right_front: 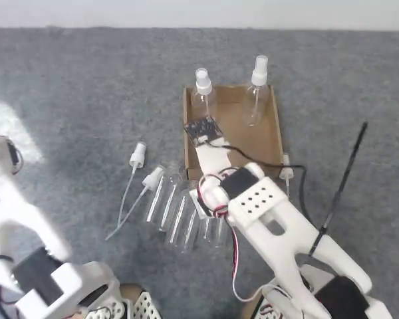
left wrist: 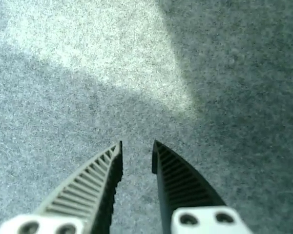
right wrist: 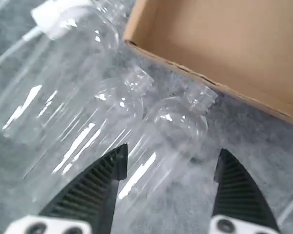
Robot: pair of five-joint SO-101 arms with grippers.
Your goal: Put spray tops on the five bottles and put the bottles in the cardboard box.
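Straddling bottle (right wrist: 178, 117), right claw (right wrist: 172, 151) agape.

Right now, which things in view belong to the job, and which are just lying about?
Job: box; two capped bottles; three open bottles; loose spray tops.
Lying about: nothing.

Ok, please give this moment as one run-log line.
box: two capped bottles upright | right hand: open over uncapped lying bottle | left hand: mostly shut, empty
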